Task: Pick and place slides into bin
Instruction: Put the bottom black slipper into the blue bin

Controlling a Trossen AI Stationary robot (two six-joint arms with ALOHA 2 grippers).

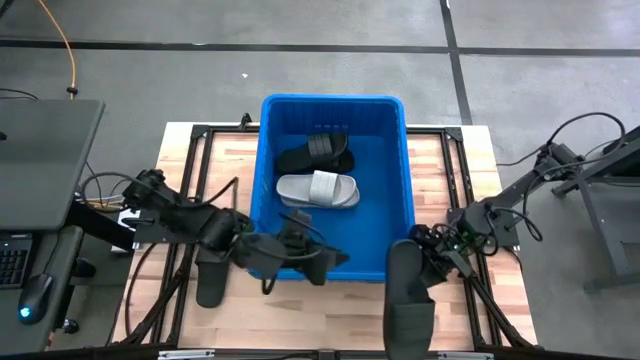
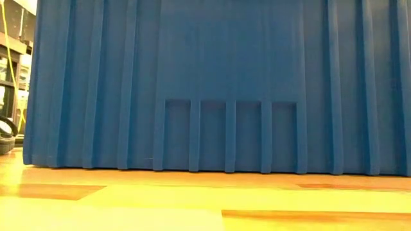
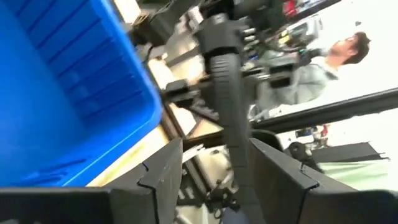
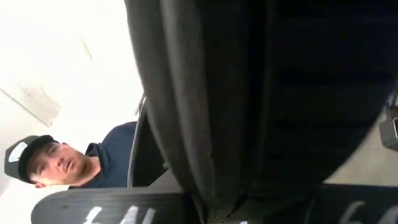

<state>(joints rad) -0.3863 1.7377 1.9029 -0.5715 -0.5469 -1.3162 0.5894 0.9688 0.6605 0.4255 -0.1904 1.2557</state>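
Observation:
The blue bin [image 1: 333,100] stands mid-table and fills the low view [image 2: 225,64]. A black slide [image 1: 316,153] and a light grey slide [image 1: 318,189] lie flat on its floor. Another black slide [image 1: 212,282] lies on the table left of the bin, beside my left arm. My left gripper [image 1: 335,258] is open over the bin's near left part. Its wrist view [image 3: 214,186] shows a dark strip between the spread fingers, which I cannot identify. My right gripper [image 1: 425,255] is shut on a black slide [image 1: 406,300] just right of the bin's near right corner. My right gripper holds the black slide near its far end [image 1: 410,256], coming level from the table's right side, fingers across the slide. The slide runs from the gripper toward the table's near edge. In the wrist view the slide [image 4: 261,93] hides the contact. The slide is lifted off the table.
Black frame bars [image 1: 180,300] run along the wooden table on both sides of the bin. A person shows beyond the table in the left wrist view [image 3: 323,62] and the right wrist view [image 4: 68,165]. A desk [image 1: 40,160] stands at the left.

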